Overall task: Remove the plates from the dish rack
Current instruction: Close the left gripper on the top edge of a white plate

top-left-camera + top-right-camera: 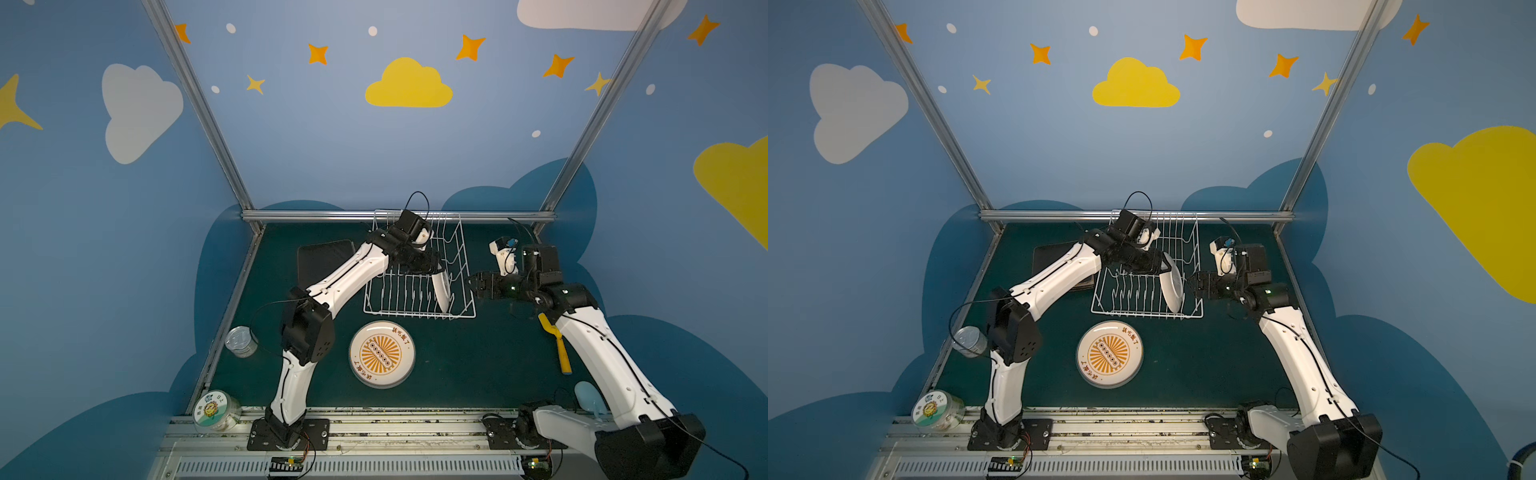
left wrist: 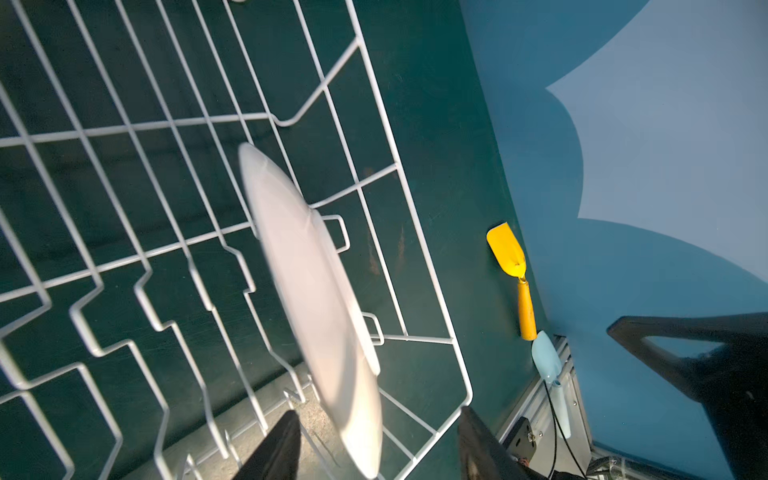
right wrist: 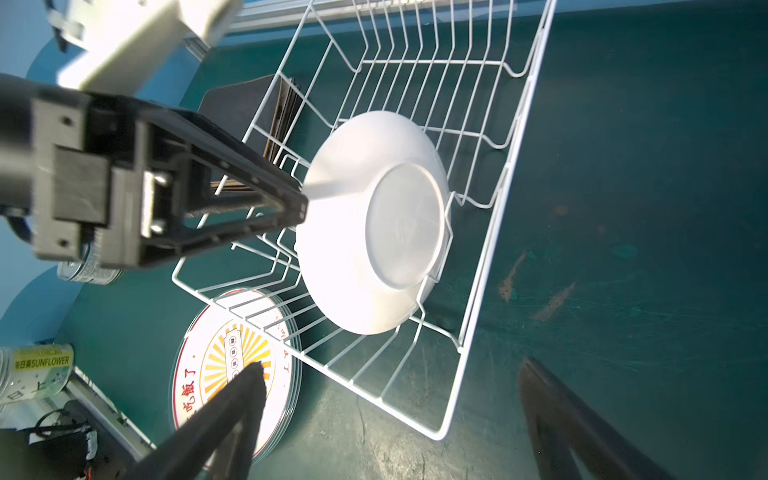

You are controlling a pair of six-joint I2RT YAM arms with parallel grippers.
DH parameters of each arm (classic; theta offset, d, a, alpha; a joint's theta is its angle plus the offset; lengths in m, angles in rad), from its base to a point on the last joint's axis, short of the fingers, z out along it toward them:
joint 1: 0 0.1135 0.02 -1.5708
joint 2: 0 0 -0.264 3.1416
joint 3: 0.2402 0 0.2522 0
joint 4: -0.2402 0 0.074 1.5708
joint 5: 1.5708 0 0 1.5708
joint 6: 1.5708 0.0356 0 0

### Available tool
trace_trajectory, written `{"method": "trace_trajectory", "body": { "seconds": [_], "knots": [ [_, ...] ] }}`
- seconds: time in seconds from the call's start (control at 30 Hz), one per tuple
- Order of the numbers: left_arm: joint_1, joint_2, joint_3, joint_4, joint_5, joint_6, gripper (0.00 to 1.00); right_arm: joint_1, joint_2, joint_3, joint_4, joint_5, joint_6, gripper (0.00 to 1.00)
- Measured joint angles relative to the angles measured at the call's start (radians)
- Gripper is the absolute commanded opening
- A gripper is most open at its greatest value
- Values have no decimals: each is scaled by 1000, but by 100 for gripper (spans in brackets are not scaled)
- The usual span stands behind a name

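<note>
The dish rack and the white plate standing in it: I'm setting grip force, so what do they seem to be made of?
Dish rack: probably thin metal wire with a glossy white coating; the bent rods and welded-looking crossings suggest it. Plate: smooth white with a soft sheen and a moulded foot ring; it could be glazed ceramic or melamine, and the look leaves that open.
</note>
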Motion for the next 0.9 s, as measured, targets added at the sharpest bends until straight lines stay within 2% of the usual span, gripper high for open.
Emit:
{"method": "trace_trajectory", "body": {
  "seconds": [0.17,0.3,0.43,0.57,0.8,0.9],
  "knots": [
    [-41,84,93,-58,-74,-2,42,-8,-5,-4,5,6,3,94],
    [-58,116,108,-84,-124,-12,40,-8,-14,-10,12,13,3,94],
    [-60,132,108,-97,-148,-27,31,-8,-15,-10,21,16,2,94],
    [-60,134,109,-90,-151,-37,23,-10,-15,-10,29,17,2,94],
    [-69,134,109,-78,-149,-55,20,-14,-15,-10,38,16,2,94],
    [-69,134,109,-73,-140,-63,16,-14,-15,-10,40,16,3,94]
  ]
}}
